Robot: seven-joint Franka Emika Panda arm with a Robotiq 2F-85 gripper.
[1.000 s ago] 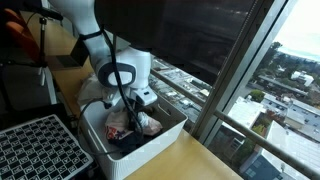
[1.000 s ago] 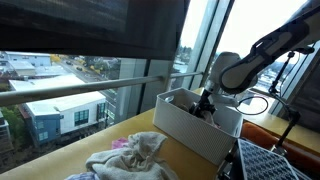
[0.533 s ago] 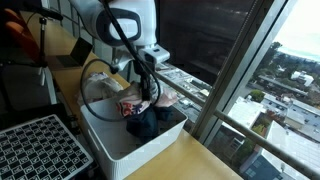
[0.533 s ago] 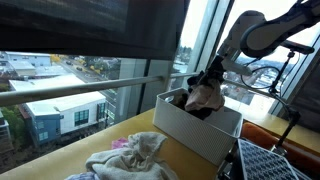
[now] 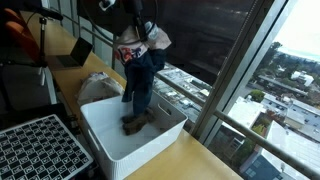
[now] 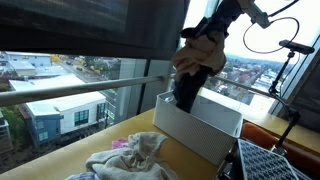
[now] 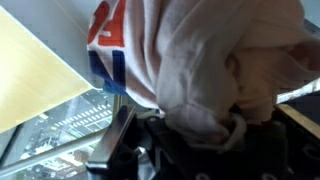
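My gripper (image 5: pixel 140 38) is raised high above the white bin (image 5: pixel 110 140) and is shut on a bundle of clothes (image 5: pixel 140 65): pale fabric at the top, a dark blue garment hanging down with its end still inside the bin. In an exterior view the bundle (image 6: pixel 195 62) hangs over the bin (image 6: pixel 195 128) from the gripper (image 6: pixel 205 35). The wrist view is filled by the cream cloth (image 7: pixel 200 60) with a red and blue patch (image 7: pixel 108 40); the fingers are mostly hidden by it.
A heap of light clothes (image 6: pixel 125 155) lies on the wooden table (image 6: pixel 200 165) in front of the bin. A black grid tray (image 5: pixel 40 148) sits beside the bin. Large windows (image 5: pixel 230 60) stand close behind. A laptop (image 5: pixel 70 50) rests on a desk.
The gripper has risen from inside the bin to well above it, pulling the bundle of clothes up with it; the dark garment now hangs stretched down to the bin.
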